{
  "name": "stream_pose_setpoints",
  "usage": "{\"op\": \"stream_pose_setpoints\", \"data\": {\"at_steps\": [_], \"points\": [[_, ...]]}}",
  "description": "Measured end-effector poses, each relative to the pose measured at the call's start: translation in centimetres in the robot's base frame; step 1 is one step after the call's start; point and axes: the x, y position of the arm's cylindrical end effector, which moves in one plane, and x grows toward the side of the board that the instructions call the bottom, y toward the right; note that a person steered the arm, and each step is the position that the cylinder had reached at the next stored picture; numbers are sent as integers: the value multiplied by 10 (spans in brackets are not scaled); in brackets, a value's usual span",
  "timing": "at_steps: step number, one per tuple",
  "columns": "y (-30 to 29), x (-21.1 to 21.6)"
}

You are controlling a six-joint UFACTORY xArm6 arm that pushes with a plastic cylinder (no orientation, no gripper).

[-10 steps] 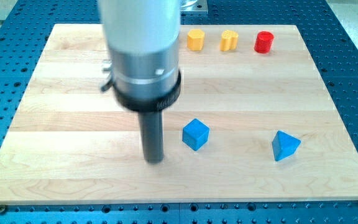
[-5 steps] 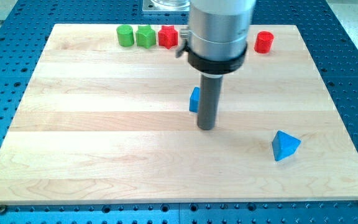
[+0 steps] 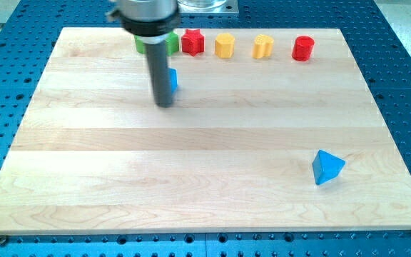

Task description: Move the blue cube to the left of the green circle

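Note:
My tip (image 3: 164, 103) rests on the wooden board in the upper left-centre of the view. The blue cube (image 3: 173, 79) is just behind and to the right of the rod, mostly hidden by it, touching or nearly touching it. Two green blocks stand in the top row; the rod covers most of them, so only a green edge (image 3: 141, 46) at left and a green edge (image 3: 173, 43) at right show. I cannot tell which is the green circle from this frame.
Along the view's top stand a red star-like block (image 3: 193, 41), a yellow hexagon-like block (image 3: 224, 45), a yellow heart-like block (image 3: 262, 46) and a red cylinder (image 3: 302, 48). A blue triangular block (image 3: 327, 167) lies at the lower right.
The tip swept from the board's middle up and to the left, and the blue cube moved with it, from centre to just below the green blocks.

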Motion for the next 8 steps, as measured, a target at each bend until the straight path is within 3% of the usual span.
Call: {"op": "stream_pose_setpoints", "data": {"at_steps": [1,3,4,5,7,8], "points": [[12,-34],[-89,-70],[-105,-78],[-143,-54],[-133,-109],[-136,-106]]}}
